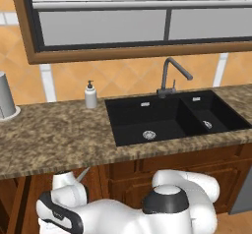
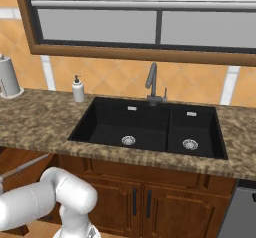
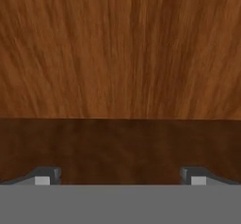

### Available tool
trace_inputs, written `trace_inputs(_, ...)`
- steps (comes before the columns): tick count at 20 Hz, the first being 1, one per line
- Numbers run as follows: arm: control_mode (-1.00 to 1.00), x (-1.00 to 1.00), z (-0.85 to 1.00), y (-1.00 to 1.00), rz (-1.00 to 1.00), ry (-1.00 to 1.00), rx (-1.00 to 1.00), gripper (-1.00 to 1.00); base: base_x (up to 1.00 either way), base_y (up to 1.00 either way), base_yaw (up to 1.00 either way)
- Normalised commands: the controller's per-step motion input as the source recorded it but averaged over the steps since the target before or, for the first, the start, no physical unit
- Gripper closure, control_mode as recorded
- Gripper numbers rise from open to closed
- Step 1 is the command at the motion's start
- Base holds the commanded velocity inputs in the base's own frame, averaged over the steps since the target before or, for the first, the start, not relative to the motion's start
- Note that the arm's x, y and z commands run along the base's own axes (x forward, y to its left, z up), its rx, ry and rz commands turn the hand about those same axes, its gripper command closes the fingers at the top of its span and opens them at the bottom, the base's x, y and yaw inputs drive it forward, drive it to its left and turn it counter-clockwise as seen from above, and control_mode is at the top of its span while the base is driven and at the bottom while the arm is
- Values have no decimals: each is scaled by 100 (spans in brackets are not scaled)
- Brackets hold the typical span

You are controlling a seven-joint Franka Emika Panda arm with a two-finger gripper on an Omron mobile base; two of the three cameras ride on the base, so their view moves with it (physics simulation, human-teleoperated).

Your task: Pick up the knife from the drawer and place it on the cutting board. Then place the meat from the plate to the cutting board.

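The end effector [image 3: 120,178] stands wide open, its two tips far apart with nothing between them, held close over the reddish-brown wooden floor of the drawer [image 3: 120,53]. Ahead of the tips lies only bare wood, with a darker band nearest them. A slim pale stick, likely the knife [image 1: 82,174], slants just beside the arm below the desk [image 1: 54,134] edge. The step would go best by bringing the tips astride that stick, across its length, before closing.

Soap bottle [image 1: 90,95] left of sink [image 1: 172,117]
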Motion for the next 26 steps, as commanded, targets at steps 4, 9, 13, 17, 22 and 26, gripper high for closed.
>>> trace_inputs(4,-100,-75,-20,0,0,4,0,-100,0,0,0)
trace_inputs(9,-100,-19,62,6,0,2,-1,-100,0,0,0)
trace_inputs(13,-100,38,100,9,0,2,-4,-100,0,0,0)
trace_inputs(17,-100,99,95,24,-10,-2,-10,-100,0,0,0)
trace_inputs(22,-100,95,46,32,-16,-16,-7,-100,0,0,0)
trace_inputs(26,-100,36,8,41,-18,-41,-5,-100,0,0,0)
